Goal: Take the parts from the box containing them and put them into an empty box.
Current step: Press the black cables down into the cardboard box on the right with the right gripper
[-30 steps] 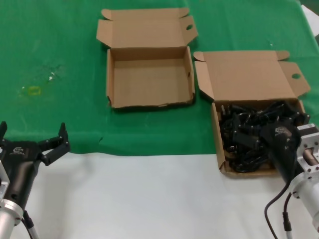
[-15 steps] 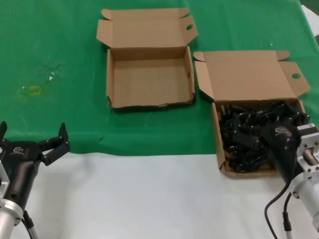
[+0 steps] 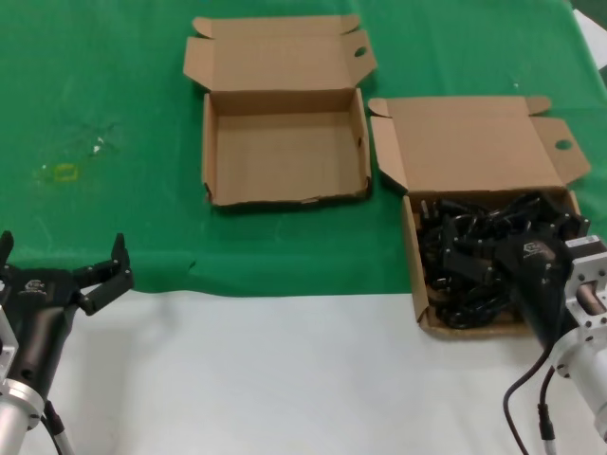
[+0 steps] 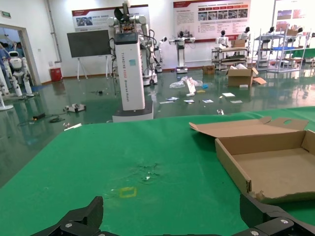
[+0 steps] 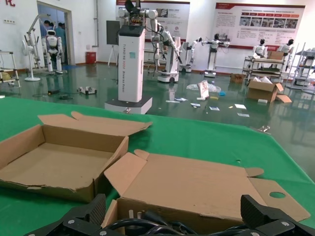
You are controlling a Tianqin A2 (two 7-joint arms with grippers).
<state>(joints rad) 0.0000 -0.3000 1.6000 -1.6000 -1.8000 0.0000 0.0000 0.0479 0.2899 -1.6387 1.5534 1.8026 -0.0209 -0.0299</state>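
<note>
Green cloth (image 3: 114, 95) covers the far part of the table, and a bare white surface (image 3: 285, 379) is seen nearer the robot. Behind the table, in the wrist views, a large hall with a white pillar-shaped robot stand (image 4: 131, 73) and wall posters is shown.

On the green cloth, two shallow brown cardboard boxes are laid side by side, each with its lid folded back. The empty box (image 3: 285, 152), with a ragged front rim, is placed near the middle of the cloth, and nothing is seen inside it. The box containing them (image 3: 474, 161) is set just to its right, nearer the robot, with its front part reaching over the edge of the cloth onto the white surface. It is filled with the parts (image 3: 474, 251), a tangled heap of black cords and plugs.

The right gripper (image 3: 474, 270) is held just above that heap; its fingers are spread wide in the right wrist view, but whether a cord is caught between them cannot be told. The left gripper (image 3: 62, 270) is held at the left edge of the cloth, well apart from both boxes, with its fingers spread and nothing between them.
</note>
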